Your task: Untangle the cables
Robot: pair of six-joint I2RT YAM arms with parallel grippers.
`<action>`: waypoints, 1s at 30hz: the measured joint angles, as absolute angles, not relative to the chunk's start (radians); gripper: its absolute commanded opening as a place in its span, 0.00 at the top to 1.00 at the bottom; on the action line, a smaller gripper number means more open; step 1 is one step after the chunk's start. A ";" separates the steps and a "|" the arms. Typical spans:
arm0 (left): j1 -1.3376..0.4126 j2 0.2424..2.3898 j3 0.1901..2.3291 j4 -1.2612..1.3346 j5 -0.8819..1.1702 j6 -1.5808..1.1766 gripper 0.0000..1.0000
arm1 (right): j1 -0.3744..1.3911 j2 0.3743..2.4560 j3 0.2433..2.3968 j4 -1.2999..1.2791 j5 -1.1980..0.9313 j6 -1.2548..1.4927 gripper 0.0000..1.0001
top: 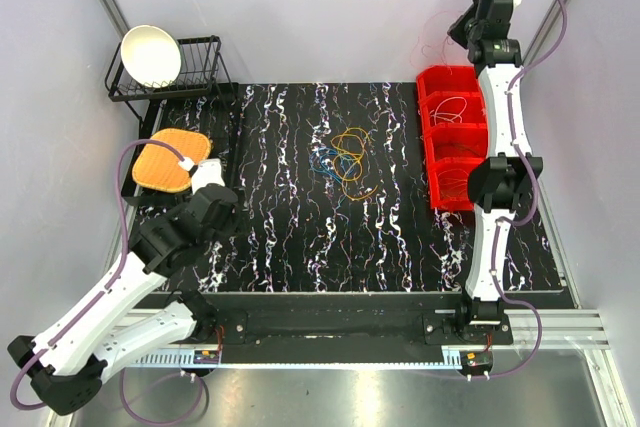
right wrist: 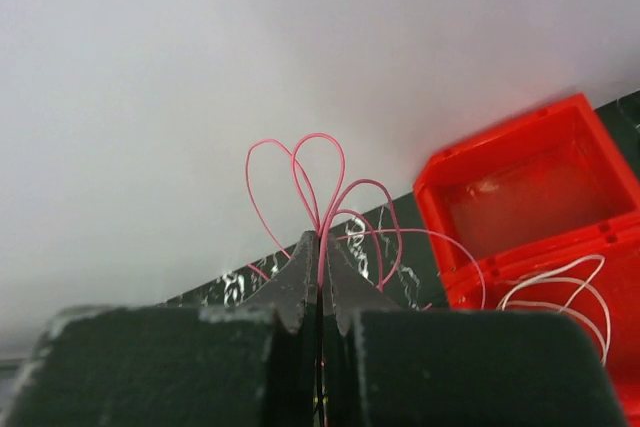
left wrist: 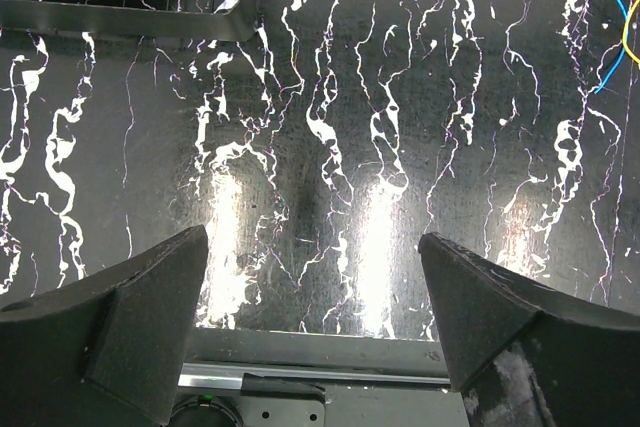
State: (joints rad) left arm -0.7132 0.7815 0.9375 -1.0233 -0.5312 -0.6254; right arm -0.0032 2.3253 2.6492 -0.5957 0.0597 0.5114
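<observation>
Black mat veined with white (top: pixel 290 237) covered the table, with pale walls behind it. Farthest left of the bin (top: pixel 437 147), a wire rack (top: pixel 205 72) held a white bowl (top: pixel 150 54), and an orange pad (top: pixel 163 161) lay just in front of the rack. Nearer the bin, though still well left of it, the left gripper (left wrist: pixel 312 239) hung over bare mat with its two fingers (left wrist: pixel 150 297) spread wide and nothing between them.

About midway between that gripper and the bin, the cables (top: pixel 345 159) lay in a loose heap on the mat, with orange, yellow and blue loops crossing one another. The left wrist view caught only blue and yellow strands at its upper right corner.

The bin was red and split into four compartments in a row. A white wire (top: pixel 458 105) lay coiled in the second compartment from the far end, and thin wire showed in the ones nearer the arms.

Above the bin's far end, the right gripper (right wrist: pixel 318 247) had its fingers pressed together on a pink cable (right wrist: pixel 322 147). The cable's loops fanned upward from the fingertips, clear of the heap, against the wall.
</observation>
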 measured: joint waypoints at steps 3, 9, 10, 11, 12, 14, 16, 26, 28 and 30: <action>-0.711 0.775 0.937 -1.023 -0.531 -0.625 0.10 | -0.018 2.355 2.648 -0.542 0.071 0.505 1.00; -0.705 0.765 0.937 -1.023 -0.531 -0.625 0.10 | -0.059 2.421 2.648 -0.439 0.105 0.504 1.00; -0.704 0.765 0.937 -1.023 -0.531 -0.625 0.10 | -0.063 2.432 2.648 -0.429 0.117 0.504 1.00; -0.702 0.765 0.937 -1.023 -0.531 -0.625 0.10 | -0.065 2.439 2.648 -0.419 0.124 0.504 1.00; -0.701 0.765 0.937 -1.023 -0.531 -0.625 0.10 | -0.067 2.449 2.648 -0.403 0.135 0.504 1.00; -0.695 0.765 0.937 -1.023 -0.530 -0.625 0.11 | -0.067 2.463 2.648 -0.377 0.143 0.502 1.00; -0.685 0.764 0.937 -1.022 -0.527 -0.621 0.11 | -0.066 2.473 2.648 -0.351 0.154 0.501 1.00; -0.665 0.752 0.937 -1.018 -0.524 -0.609 0.12 | -0.065 2.492 2.633 -0.262 0.220 0.500 0.04; -0.664 0.752 0.937 -1.017 -0.524 -0.609 0.12 | -0.065 2.506 2.640 -0.240 0.221 0.501 0.00; -0.664 0.752 0.937 -1.016 -0.524 -0.607 0.12 | -0.065 2.539 2.673 -0.227 0.216 0.494 0.00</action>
